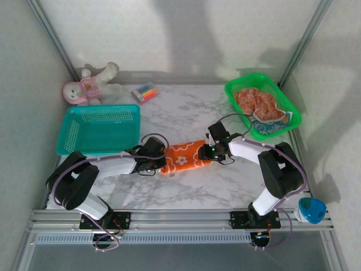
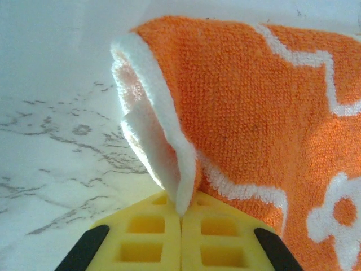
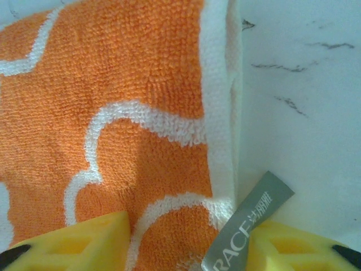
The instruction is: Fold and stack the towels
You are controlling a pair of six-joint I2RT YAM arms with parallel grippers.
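Your left claw point(image 2: 180, 206) pinches the orange towel point(image 2: 254, 101) by its left edge; right claw point(image 3: 189, 226) gapes astride the tagged hem.

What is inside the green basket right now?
The green basket holds a crumpled peach towel with orange prints and a white-and-blue towel at its near edge. Anything beneath them is covered.

We see soft, even light from above on the marble table point(image 1: 192, 186), with no harsh glare. Broad grey shadows fall on the back wall point(image 1: 186, 34). The overhead view is slightly grainy. In both wrist views the orange towel point(image 2: 254, 101) is sharp, its loops distinct, and the tabletop takes a cool bluish cast.
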